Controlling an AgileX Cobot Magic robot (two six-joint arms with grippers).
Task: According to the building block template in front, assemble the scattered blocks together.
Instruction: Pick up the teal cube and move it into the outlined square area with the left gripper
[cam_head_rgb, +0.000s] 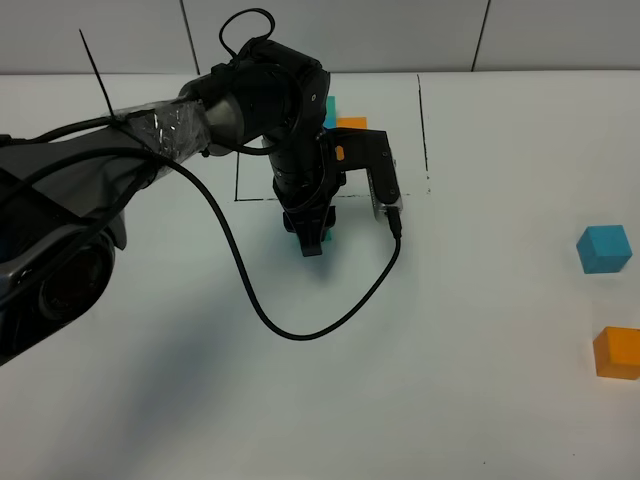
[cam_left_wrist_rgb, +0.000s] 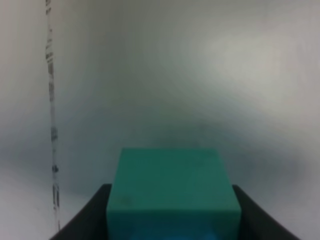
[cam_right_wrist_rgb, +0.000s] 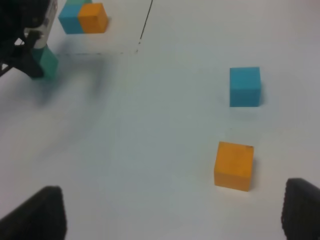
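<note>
My left gripper (cam_head_rgb: 312, 238) is shut on the teal-green block (cam_left_wrist_rgb: 172, 192), just in front of the near line of the black-lined rectangle (cam_head_rgb: 428, 130). Whether the block touches the table I cannot tell. The building block template (cam_head_rgb: 350, 122) lies inside that rectangle, mostly hidden behind the left arm; its orange and blue cubes (cam_right_wrist_rgb: 82, 19) show in the right wrist view. The sky-blue block (cam_head_rgb: 604, 248) and the orange block (cam_head_rgb: 617, 352) lie apart at the far right. My right gripper (cam_right_wrist_rgb: 170, 215) is open, short of the orange block (cam_right_wrist_rgb: 234, 165) and empty.
A black cable (cam_head_rgb: 300, 330) loops from the left wrist across the white table (cam_head_rgb: 450, 400). The bulky left arm (cam_head_rgb: 170, 125) stretches from the left edge to the middle. A wall rises behind the table's far edge.
</note>
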